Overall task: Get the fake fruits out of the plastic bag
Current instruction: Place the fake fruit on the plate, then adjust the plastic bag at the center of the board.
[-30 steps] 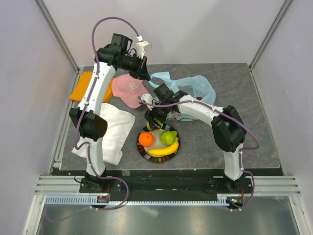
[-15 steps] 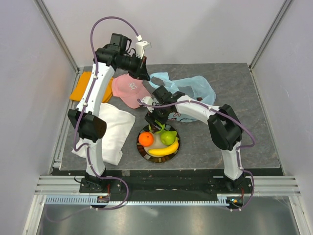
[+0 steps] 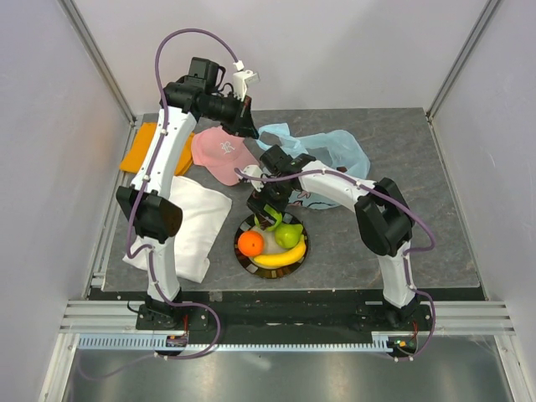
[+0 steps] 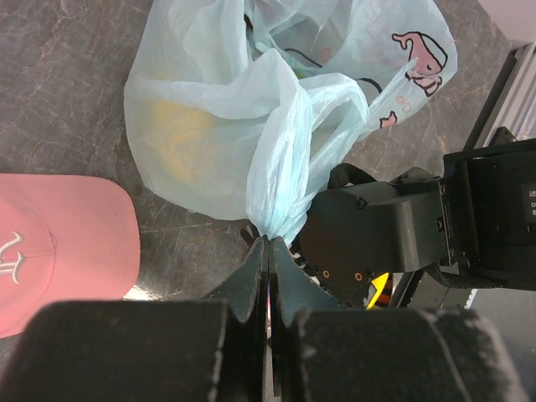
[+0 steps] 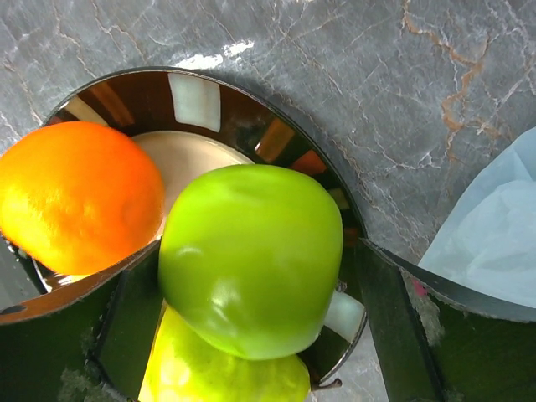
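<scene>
Glossy green plastic apple (image 5: 251,260) sits centre-frame between the right gripper's (image 5: 260,251) wide-open fingers; left gripper (image 4: 266,244) pinches the light-blue plastic bag (image 4: 209,109).

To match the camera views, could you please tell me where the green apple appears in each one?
Top external: green apple at centre, far edge of the plate.
Left wrist: not in it.
Right wrist: the apple fills the centre.
Shared landmark: the plastic bag.

Bright, even light falls from overhead, leaving only soft, faint shadows on the grey table (image 3: 402,151). White glare marks the green apple (image 5: 251,260) and the rim of the plate (image 5: 194,100). The body of the left gripper (image 4: 268,243) looms dark and blurred.
</scene>
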